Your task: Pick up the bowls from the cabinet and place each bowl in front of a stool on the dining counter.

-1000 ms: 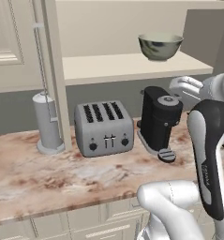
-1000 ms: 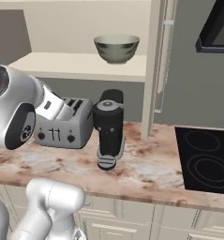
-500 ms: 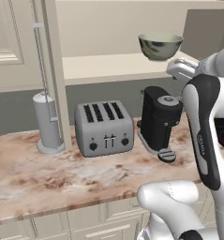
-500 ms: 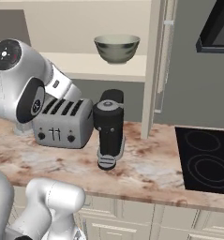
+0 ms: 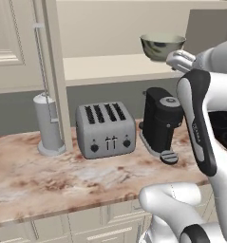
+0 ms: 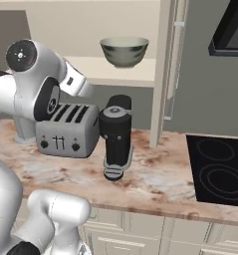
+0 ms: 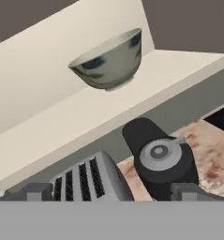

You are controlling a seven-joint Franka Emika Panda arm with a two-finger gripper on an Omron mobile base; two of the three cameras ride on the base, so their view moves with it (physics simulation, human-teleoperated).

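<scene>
Now my claw (image 7: 112, 190), spread wide and empty, faces the grey-green bowl (image 7: 108, 58) on the cabinet shelf (image 7: 62, 126). I should rise clear of the coffee machine (image 7: 160, 161), level with its rim, then close.

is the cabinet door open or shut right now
Open. The cabinet door is swung aside, edge-on, so its pale shelf and the bowl standing upright on it are in plain sight.

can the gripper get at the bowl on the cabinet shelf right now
Probably yes. The bowl sits alone on the open shelf, door swung aside, and the gripper is open facing it, above the toaster and coffee machine.
</scene>
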